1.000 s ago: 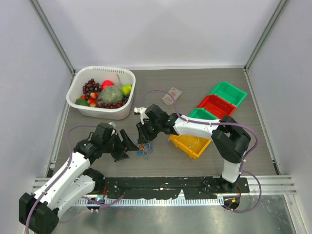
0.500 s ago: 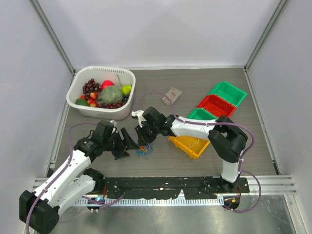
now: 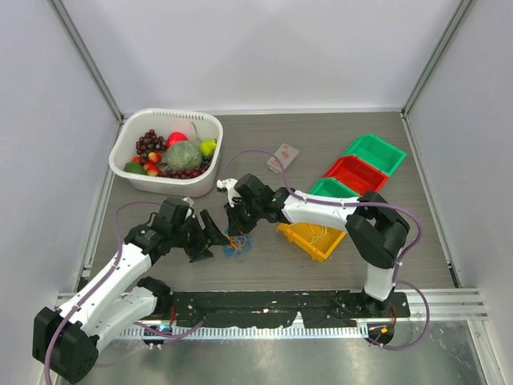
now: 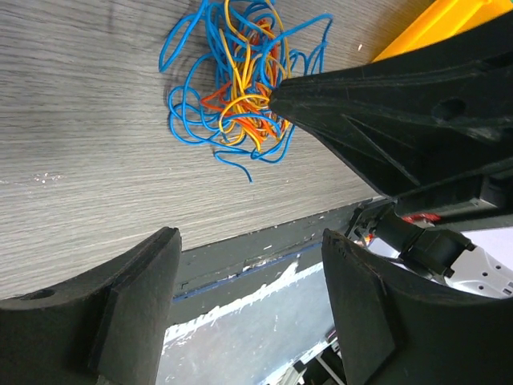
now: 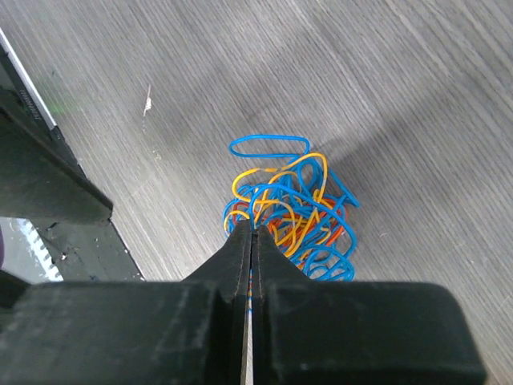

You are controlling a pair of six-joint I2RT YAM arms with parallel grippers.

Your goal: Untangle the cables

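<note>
The right gripper [image 5: 251, 234] points steeply down, its fingers pinched together on strands at one edge of the cables [image 5: 290, 210]; a blue wire shows in the seam between them. Its arm stretches left across the table [image 3: 264, 160], passing the yellow bin [image 3: 314, 239]. The left gripper [image 4: 250, 277] sits low and tilted, jaws spread wide and holding nothing. The tangle of blue, yellow and orange-red wire lies on the table just ahead of it.

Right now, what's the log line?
right claw: shut on cables | left claw: open, off cables | cables: tangled, on table
</note>
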